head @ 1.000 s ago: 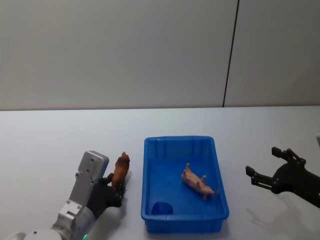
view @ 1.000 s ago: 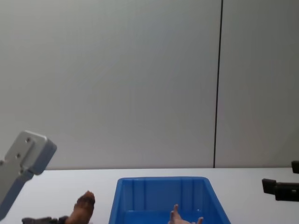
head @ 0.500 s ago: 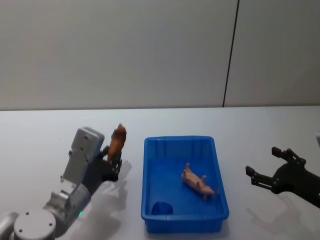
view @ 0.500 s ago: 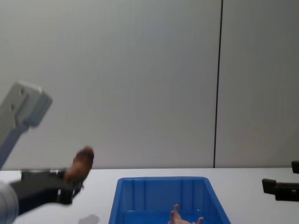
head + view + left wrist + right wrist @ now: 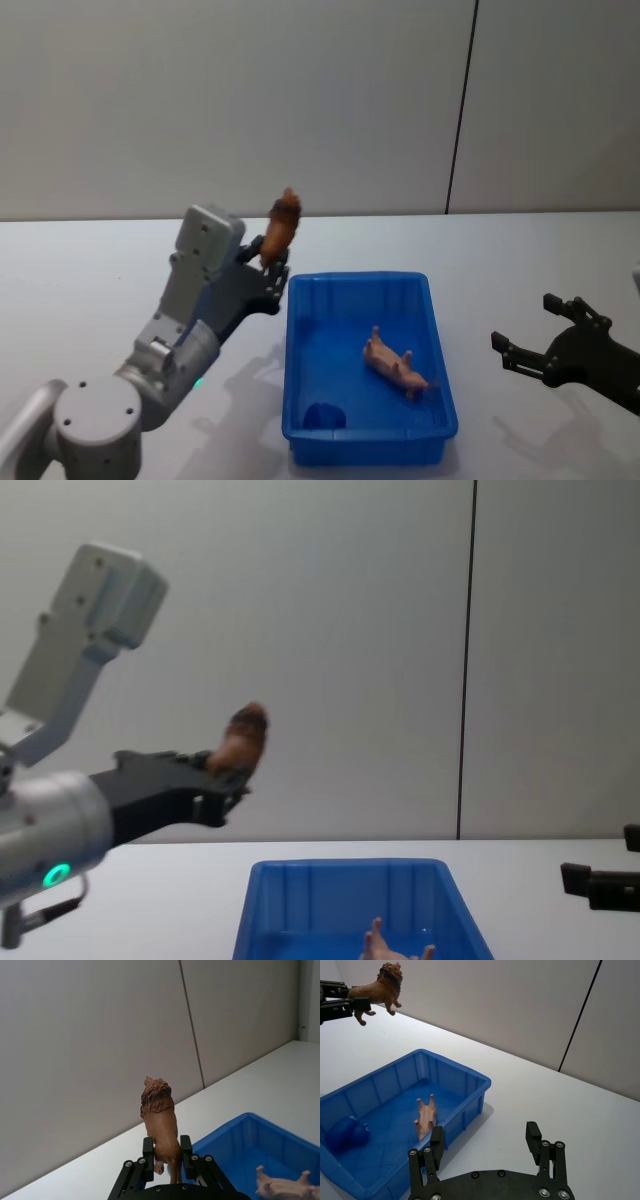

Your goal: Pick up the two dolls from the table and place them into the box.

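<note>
The left gripper (image 5: 268, 272) has its jaws clamped on the brown doll (image 5: 280, 226), held in the air just beside the blue box (image 5: 300, 360). The pink doll (image 5: 396, 366) lies inside. The right gripper (image 5: 535, 345), jaws spread, hovers over the white bench (image 5: 80, 280) before a plain grey wall (image 5: 250, 100).

1. The brown doll (image 5: 281, 228), a lion figure with a darker mane, is held in the air just outside the box's far left corner.
2. The pale pink doll (image 5: 397, 365) lies upside down inside the box, legs up.
3. The blue box (image 5: 296, 357) sits on the white table (image 5: 90, 280).
</note>
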Robot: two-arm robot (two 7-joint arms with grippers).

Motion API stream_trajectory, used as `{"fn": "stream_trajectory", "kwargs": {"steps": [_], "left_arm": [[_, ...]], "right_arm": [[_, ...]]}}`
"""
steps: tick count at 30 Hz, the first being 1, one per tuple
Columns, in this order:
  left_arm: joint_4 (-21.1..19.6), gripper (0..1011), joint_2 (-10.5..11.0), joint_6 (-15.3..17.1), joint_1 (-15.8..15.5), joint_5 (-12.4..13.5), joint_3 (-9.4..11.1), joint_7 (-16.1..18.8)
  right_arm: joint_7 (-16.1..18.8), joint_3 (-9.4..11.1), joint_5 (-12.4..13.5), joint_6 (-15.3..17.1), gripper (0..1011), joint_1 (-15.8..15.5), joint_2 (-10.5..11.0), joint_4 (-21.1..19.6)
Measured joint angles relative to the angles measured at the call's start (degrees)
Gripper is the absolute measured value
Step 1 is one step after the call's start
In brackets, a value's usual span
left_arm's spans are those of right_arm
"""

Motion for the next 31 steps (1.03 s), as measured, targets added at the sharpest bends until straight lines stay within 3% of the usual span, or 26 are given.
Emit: {"fn": "stream_trajectory", "kwargs": {"steps": [11, 18, 22, 24, 31], "left_arm": [[0.56, 340, -3.0, -0.03, -1.24, 0.58, 1.96, -2.74], [1.26, 584, -4.15, -0.02, -1.31, 0.54, 2.86, -3.71], [1.28, 671, -4.22, -0.45, -1.16, 0.38, 2.92, -3.85], [1.2, 768, -4.07, -1.29, -0.96, 0.09, 2.79, -3.96], [0.42, 942, -3.09, -4.07, -0.5, -0.91, 1.83, -4.04]], "right_arm": [[0.0, 0.0, 0.0, 0.0, 1001, 0.0, 0.0, 0.0], [0.0, 0.0, 0.0, 0.0, 1001, 0.0, 0.0, 0.0], [0.0, 0.0, 0.0, 0.0, 1001, 0.0, 0.0, 0.0], [0.0, 0.0, 0.0, 0.0, 1001, 0.0, 0.0, 0.0], [0.0, 0.0, 0.0, 0.0, 1001, 0.0, 0.0, 0.0]]}}
